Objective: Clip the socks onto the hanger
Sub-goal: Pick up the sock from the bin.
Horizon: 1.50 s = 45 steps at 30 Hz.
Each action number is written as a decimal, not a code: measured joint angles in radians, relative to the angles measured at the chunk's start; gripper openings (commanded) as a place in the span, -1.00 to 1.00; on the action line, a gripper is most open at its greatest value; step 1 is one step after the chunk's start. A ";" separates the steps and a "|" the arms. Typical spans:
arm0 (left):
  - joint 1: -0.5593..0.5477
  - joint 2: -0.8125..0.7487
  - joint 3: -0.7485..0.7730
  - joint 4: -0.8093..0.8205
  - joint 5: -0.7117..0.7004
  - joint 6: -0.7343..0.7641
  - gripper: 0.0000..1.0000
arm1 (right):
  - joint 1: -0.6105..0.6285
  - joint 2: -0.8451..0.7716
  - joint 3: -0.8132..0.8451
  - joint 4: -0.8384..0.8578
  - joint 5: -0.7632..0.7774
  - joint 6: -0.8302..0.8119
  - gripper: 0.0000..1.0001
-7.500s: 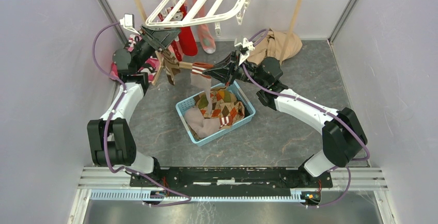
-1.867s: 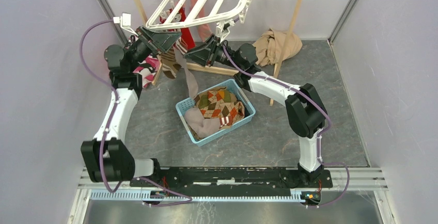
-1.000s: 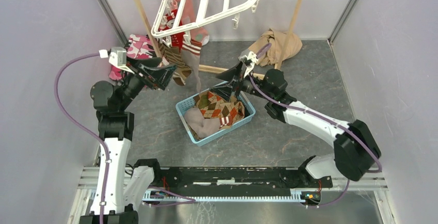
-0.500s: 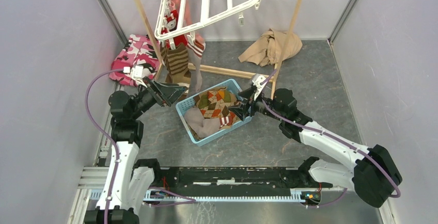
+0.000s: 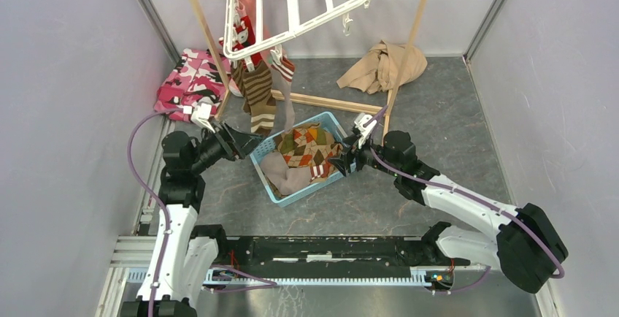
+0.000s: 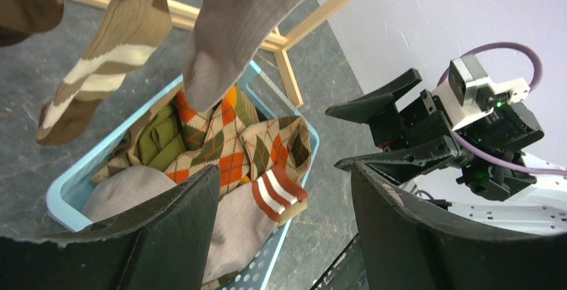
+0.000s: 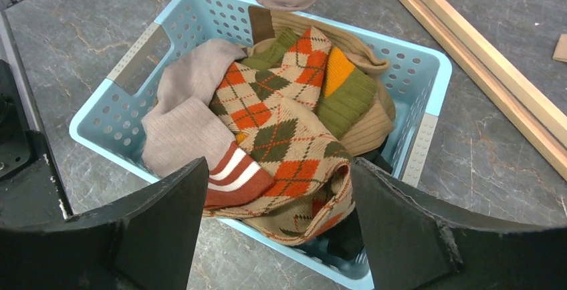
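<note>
Both spread wide and empty, the left pincer (image 5: 248, 142) sits just beside the blue basket's (image 5: 264, 180) left rim and the right pincer (image 5: 343, 162) by its right rim. Heaped socks (image 5: 310, 147) lie in the basket between them. Beyond it, clipped socks (image 5: 259, 98) dangle from the hanger (image 5: 295, 6).

A: The hanger (image 5: 292, 3)?
B: White barred frame, tilted, hung high at the rear; small clips dangle.
A: The socks?
B: A red sock (image 5: 244, 32), a striped sock (image 6: 107, 69) and a taupe sock (image 6: 247, 9) hang from its left end. An argyle sock (image 7: 267, 123), an olive sock (image 7: 344, 86) and others lie heaped in the basket (image 7: 194, 13).
</note>
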State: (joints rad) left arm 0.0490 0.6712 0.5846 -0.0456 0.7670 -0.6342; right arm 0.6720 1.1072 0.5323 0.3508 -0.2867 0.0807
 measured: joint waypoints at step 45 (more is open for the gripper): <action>-0.714 0.394 0.090 -0.262 -0.770 0.166 -0.92 | 0.000 0.004 -0.063 -0.022 0.024 -0.029 0.68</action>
State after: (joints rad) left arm -0.6651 1.0657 0.6750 -0.3080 -0.0032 -0.4683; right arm 0.6720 1.1114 0.4690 0.3286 -0.2630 0.0517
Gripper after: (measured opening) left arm 0.080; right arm 0.835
